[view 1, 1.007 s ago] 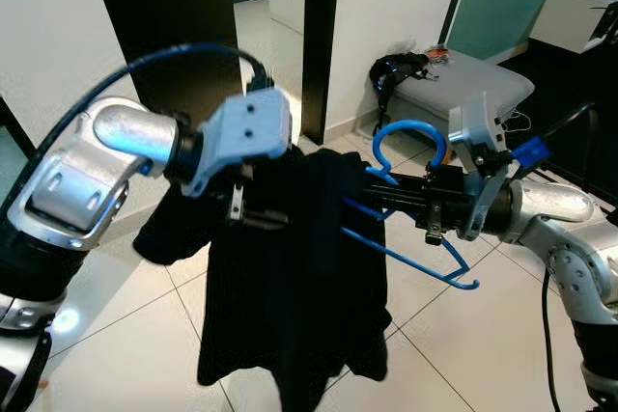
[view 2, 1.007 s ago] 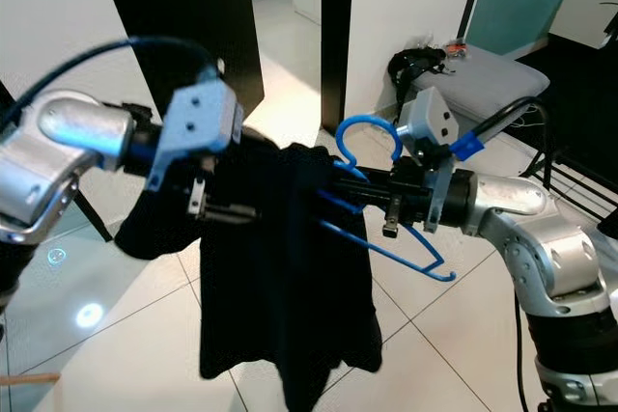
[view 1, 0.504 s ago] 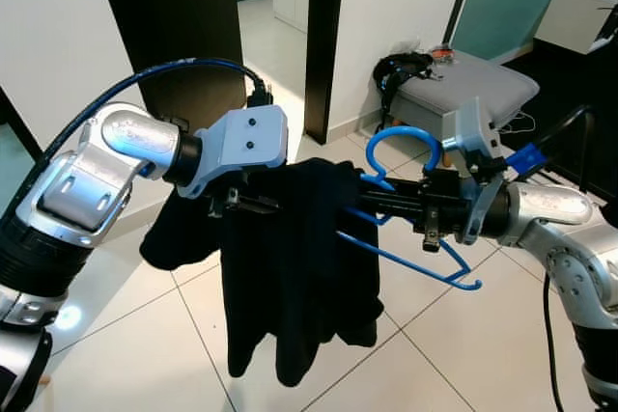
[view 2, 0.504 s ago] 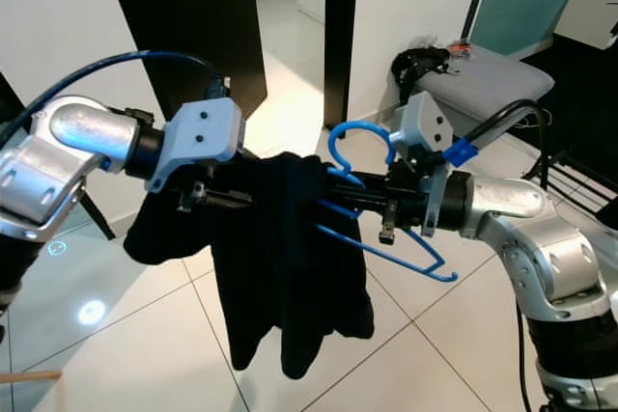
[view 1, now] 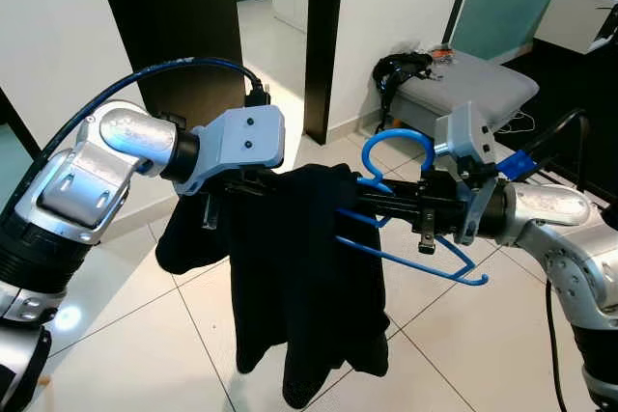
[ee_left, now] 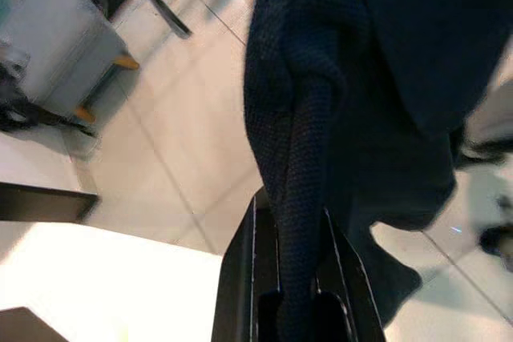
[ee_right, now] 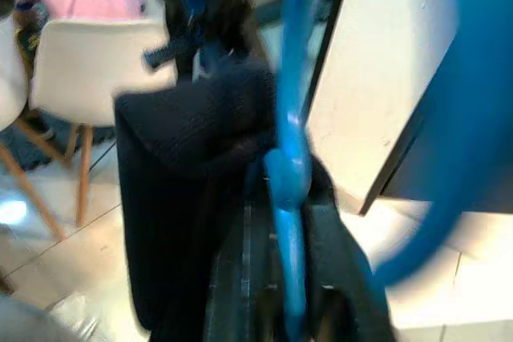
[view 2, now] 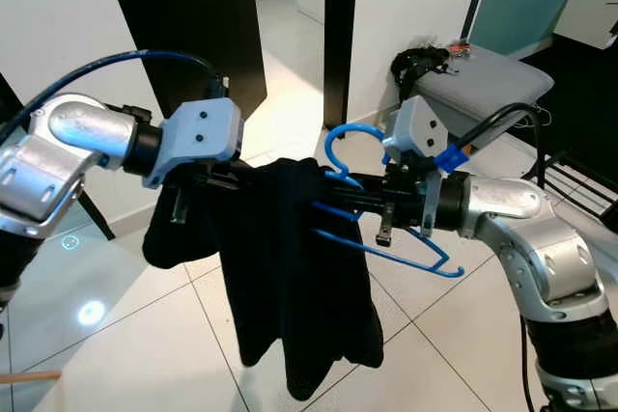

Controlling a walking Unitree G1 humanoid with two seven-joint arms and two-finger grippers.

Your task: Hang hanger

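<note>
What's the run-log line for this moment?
left gripper: shut on black garment | right gripper: shut on blue hanger | hanger partly inside garment | not hung

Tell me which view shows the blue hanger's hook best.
Left eye view: the blue hanger shows its whole hook, with the right gripper at its neck. Right eye view matches. Right wrist view blurs it close up; left wrist view shows dark garment.

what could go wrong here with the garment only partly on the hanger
The black garment hangs bunched over one arm of the blue hanger, so it may slide off toward the floor. The left hand pinches only a fold of fabric, which could slip free. The right hand grips the hanger near its hook; the hanger might twist.
</note>
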